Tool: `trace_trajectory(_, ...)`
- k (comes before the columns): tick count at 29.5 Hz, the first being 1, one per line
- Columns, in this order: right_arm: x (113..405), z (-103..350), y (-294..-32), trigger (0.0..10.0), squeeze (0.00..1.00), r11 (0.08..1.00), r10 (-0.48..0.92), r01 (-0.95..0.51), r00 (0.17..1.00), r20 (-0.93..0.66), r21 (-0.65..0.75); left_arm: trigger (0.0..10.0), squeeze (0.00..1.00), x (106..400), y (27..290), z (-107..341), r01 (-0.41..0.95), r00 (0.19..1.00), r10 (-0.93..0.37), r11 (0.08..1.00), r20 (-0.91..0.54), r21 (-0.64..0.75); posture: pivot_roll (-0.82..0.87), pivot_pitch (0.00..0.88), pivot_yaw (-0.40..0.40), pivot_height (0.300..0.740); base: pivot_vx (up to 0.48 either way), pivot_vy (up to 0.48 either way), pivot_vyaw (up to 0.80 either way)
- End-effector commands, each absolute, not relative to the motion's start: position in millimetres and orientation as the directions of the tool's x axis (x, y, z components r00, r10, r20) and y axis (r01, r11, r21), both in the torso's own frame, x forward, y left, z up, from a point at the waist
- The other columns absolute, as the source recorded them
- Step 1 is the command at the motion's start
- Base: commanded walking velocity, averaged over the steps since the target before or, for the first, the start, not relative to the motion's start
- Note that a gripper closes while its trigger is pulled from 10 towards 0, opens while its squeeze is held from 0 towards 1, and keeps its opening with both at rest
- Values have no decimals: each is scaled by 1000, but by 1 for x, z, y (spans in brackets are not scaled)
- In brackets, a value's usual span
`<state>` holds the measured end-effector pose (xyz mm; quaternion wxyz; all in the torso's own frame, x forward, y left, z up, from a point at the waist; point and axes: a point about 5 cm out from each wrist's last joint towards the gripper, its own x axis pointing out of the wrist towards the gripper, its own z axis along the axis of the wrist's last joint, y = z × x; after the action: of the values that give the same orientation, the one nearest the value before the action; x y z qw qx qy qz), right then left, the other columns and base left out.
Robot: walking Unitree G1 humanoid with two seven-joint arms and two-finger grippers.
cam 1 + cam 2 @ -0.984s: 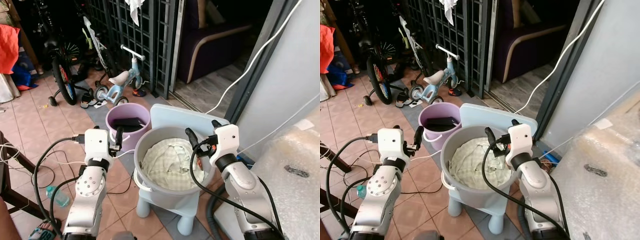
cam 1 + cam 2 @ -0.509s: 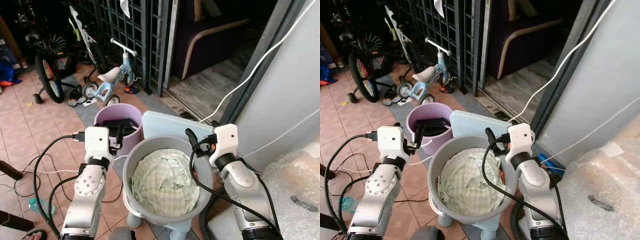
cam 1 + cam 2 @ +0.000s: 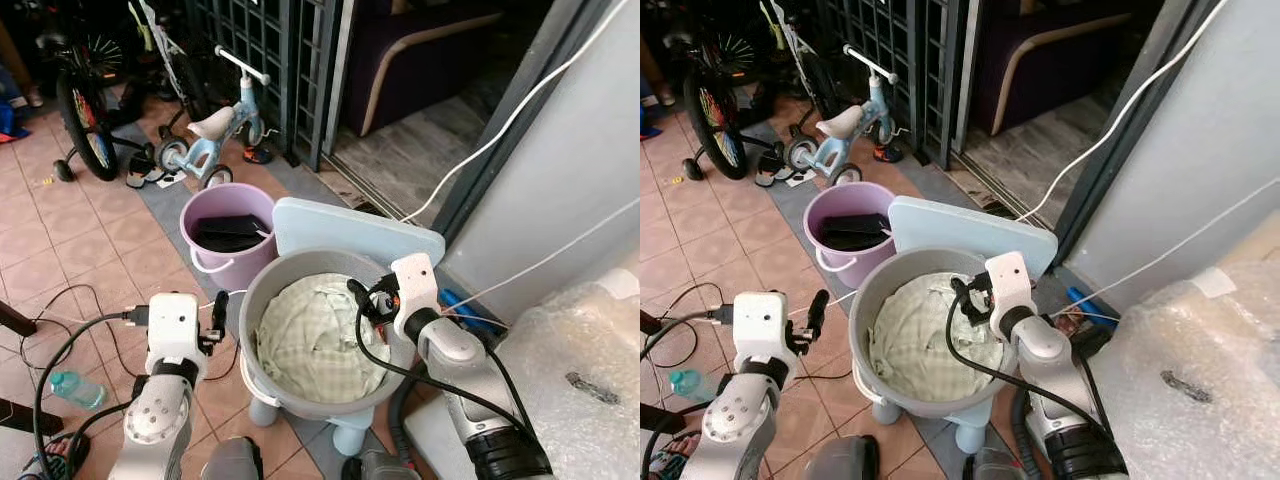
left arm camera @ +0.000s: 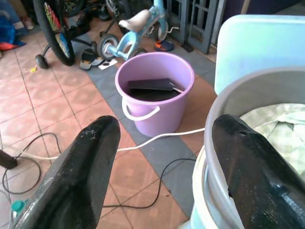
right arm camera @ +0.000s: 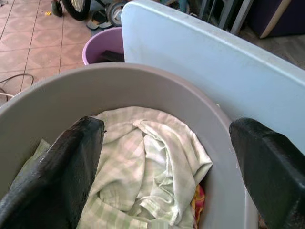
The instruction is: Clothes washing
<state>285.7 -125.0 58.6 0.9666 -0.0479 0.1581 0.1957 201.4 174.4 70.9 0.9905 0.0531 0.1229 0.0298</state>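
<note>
below the spread right gripper (image 3: 362, 300), checked cloth (image 3: 315, 335) fills the grey tub (image 3: 262, 290).

Cloth (image 3: 318, 335) in basin (image 3: 262, 373), bucket (image 3: 232, 262) behind-left

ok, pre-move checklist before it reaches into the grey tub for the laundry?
1. Right pincer open, over the round grey plastic tub: ok.
2. Left pincer open, outside the tub rim: ok.
3. Pale green checked cloth on top, unobstructed: ok.
4. Tub seated squarely on the pale blue plastic stool: cannot tell.
5. White cord on the floor near the left arm: ok.
6. Purple plastic bucket away from the reach: ok.
</note>
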Motion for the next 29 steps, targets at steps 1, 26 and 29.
trace_trajectory(1, 293, 54, -123, 10000, 0, 909, 377, -415, 853, -359, -31, 10000, 0, 192, 181, 76, -64, 963, 99, 987, -252, 145, 210, 272, -62, 740, 0, 0, 0)
trace_trajectory(26, 350, 63, -112, 10000, 0, 876, 200, -322, 920, -336, -359, 10000, 0, 96, 177, 128, -75, 921, 110, 991, -374, 107, 371, 556, -62, 740, 0, 0, 0)
trace_trajectory(29, 352, 65, -115, 10000, 0, 851, 173, -301, 934, -312, -431, 10000, 0, 94, 175, 130, -78, 918, 110, 992, -380, 98, 373, 560, -64, 740, 0, 0, 0)
